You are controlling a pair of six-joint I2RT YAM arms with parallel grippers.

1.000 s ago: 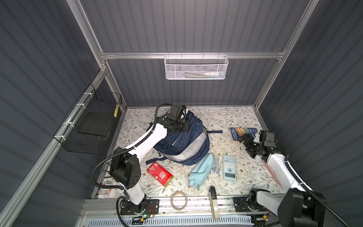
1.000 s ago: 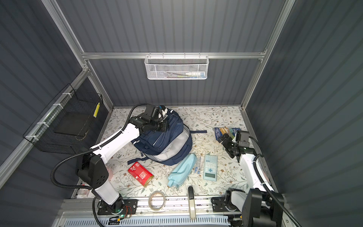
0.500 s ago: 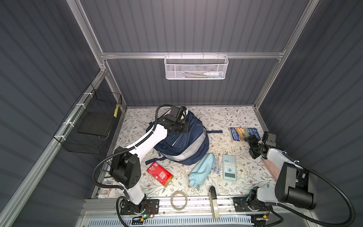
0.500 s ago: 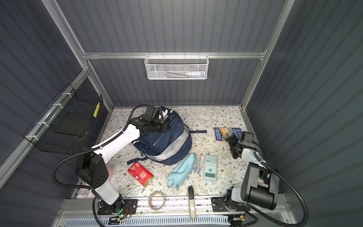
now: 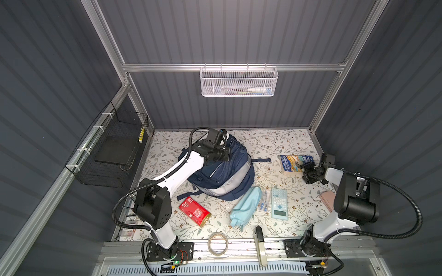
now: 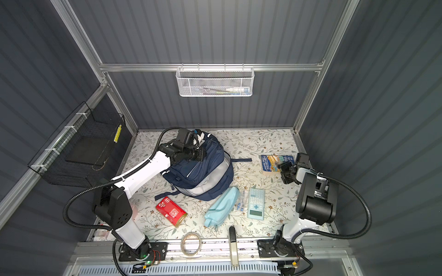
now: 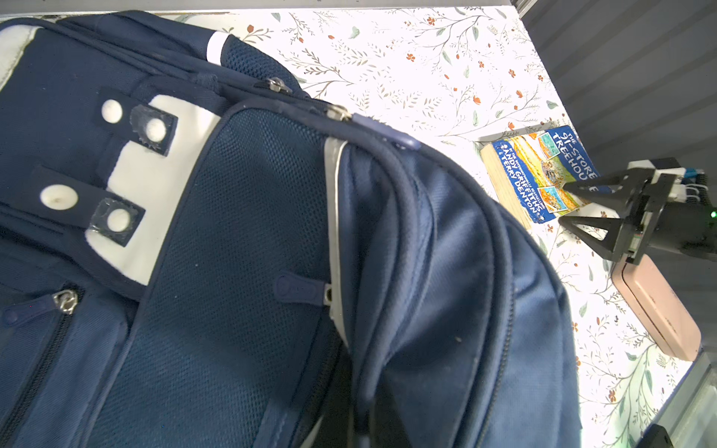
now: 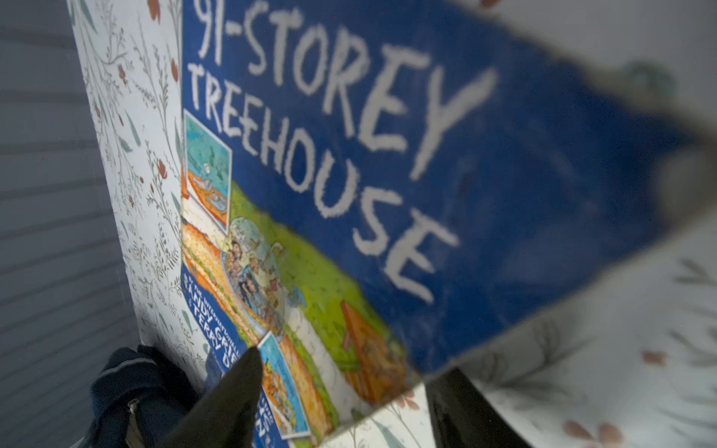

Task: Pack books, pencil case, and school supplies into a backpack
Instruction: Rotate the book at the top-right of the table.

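Observation:
The navy backpack (image 5: 224,176) (image 6: 203,176) (image 7: 232,232) lies at the table's centre-left. My left gripper (image 5: 226,155) (image 6: 203,155) rests on its top and is shut on a fold of its fabric. A blue-and-yellow book (image 5: 293,162) (image 6: 272,162) (image 7: 539,174) (image 8: 426,155) lies flat at the right. My right gripper (image 5: 303,170) (image 6: 284,170) (image 7: 562,205) (image 8: 349,372) is open, with one finger over the cover and one beside the book's corner. In front of the backpack lie the pale-blue pencil case (image 5: 245,205), a clear packet (image 5: 263,203), the calculator (image 5: 279,203) and a red pack (image 5: 195,211).
A tape roll (image 5: 217,244) and a black-handled tool (image 5: 259,246) lie on the front rail. A pink case (image 5: 327,199) (image 7: 655,310) sits by the right wall under my right arm. A black wire basket (image 5: 112,153) hangs at the left, a white mesh basket (image 5: 238,82) on the back wall.
My right arm has folded, its elbow swinging toward the back, while the gripper stays at the book's corner. The left arm and the backpack have not moved.

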